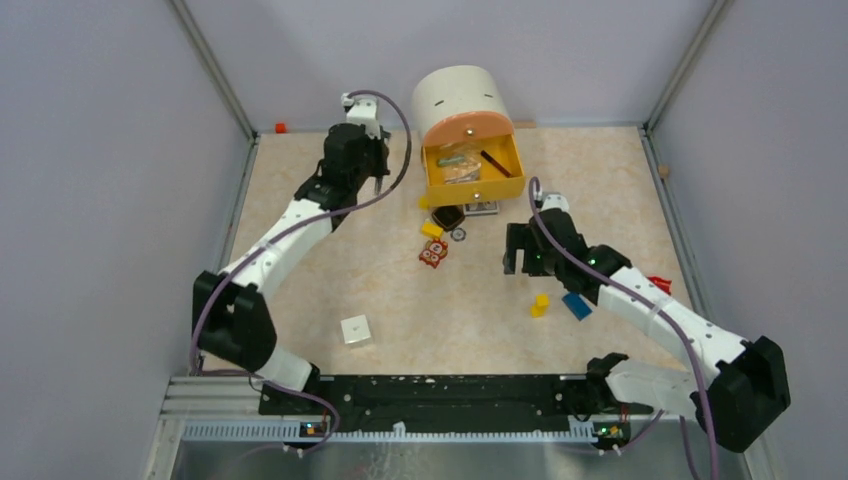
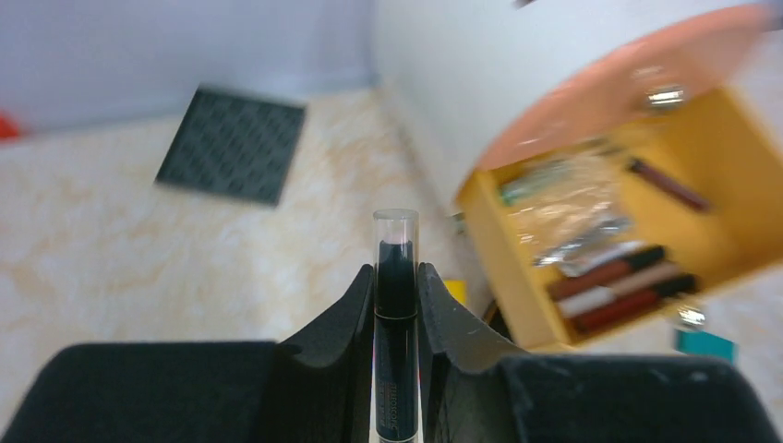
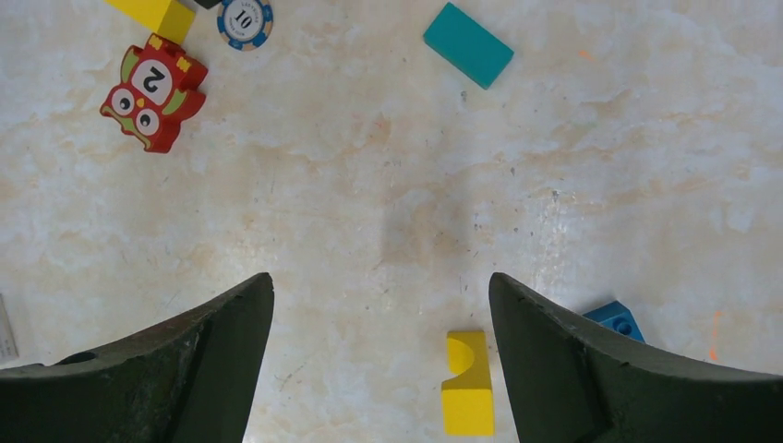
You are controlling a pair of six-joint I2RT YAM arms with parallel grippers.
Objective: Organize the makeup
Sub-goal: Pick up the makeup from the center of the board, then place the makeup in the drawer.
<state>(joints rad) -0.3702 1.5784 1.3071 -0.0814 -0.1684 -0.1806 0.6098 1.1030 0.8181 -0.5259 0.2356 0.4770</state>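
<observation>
My left gripper (image 2: 395, 277) is clenched on a thin dark makeup stick (image 2: 396, 245) with a clear cap. The stick stands straight up between the two fingers. It is up in the air, near the open yellow drawer (image 2: 503, 268) but not over it yet.

Some makeup is already in the drawer. I can see a clear pouch (image 2: 572, 198), a few tubes (image 2: 619, 281) lying side by side, and a dark-red pencil (image 2: 669, 183) at the back. So I think a good part of the job is done.

What is left? The stick in my left gripper has to go in the drawer. From the top camera I also see a small dark thing (image 1: 449, 216) on the table (image 1: 600, 170) just in front of the drawer. It may be makeup too, but it is too small for me to tell.

My right gripper (image 3: 380, 286) is wide open and holds nothing. It hangs over the table with only toys under it: a yellow block (image 3: 467, 383), a teal block (image 3: 468, 43), a blue block (image 3: 614, 318), a red owl block (image 3: 152, 92) and a round chip (image 3: 245, 18). Those are not makeup, so I would leave them where they are.
</observation>
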